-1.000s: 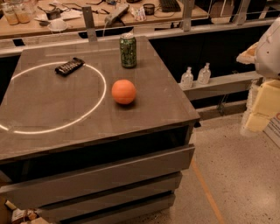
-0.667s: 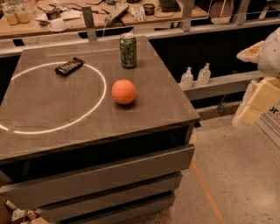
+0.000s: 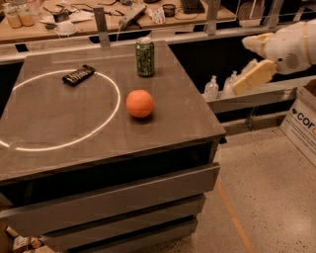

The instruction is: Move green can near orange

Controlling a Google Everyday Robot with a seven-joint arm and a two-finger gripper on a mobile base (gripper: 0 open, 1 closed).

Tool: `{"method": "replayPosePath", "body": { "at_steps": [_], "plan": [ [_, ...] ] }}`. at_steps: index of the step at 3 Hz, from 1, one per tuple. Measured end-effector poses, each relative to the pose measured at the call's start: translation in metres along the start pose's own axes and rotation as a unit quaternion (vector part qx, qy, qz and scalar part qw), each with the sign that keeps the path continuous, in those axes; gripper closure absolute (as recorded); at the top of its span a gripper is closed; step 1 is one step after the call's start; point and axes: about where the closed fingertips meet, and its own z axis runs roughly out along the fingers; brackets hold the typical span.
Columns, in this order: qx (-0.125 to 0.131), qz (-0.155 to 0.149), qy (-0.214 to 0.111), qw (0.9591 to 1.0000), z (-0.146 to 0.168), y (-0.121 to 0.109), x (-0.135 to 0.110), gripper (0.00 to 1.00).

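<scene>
The green can (image 3: 144, 57) stands upright near the far edge of the grey table (image 3: 59, 128), dark green with pale print and a silver top. The orange (image 3: 139, 103) rests on the table in front of the can, roughly a can's height nearer to me. My gripper (image 3: 253, 64) hangs in the air off the table's right side, at about the can's height and well to the right of both. It holds nothing that I can see.
A dark snack bar (image 3: 78, 74) lies at the back left, on a white ring (image 3: 69, 142) marked on the table. Plastic bottles (image 3: 211, 89) stand on a low shelf to the right. A cardboard box (image 3: 302, 121) sits on the floor at far right. A cluttered counter (image 3: 123, 15) runs behind.
My gripper has moved left, closer to the table's right edge. The can, the orange and the snack bar have not moved.
</scene>
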Motion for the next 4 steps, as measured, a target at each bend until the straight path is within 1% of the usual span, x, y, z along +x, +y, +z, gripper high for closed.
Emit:
{"method": "replayPosePath", "body": {
  "at_steps": [1,2,3,4],
  "plan": [
    [-0.011,0.03,-0.062,0.9976,0.012,-0.02,-0.004,0.0],
    [-0.012,0.03,-0.061,0.9976,0.012,-0.02,-0.004,0.0],
    [0.006,0.04,-0.071,0.9967,0.013,-0.016,-0.006,0.0],
    [0.031,0.07,-0.103,0.9918,0.035,-0.002,-0.004,0.0]
  ]
}}
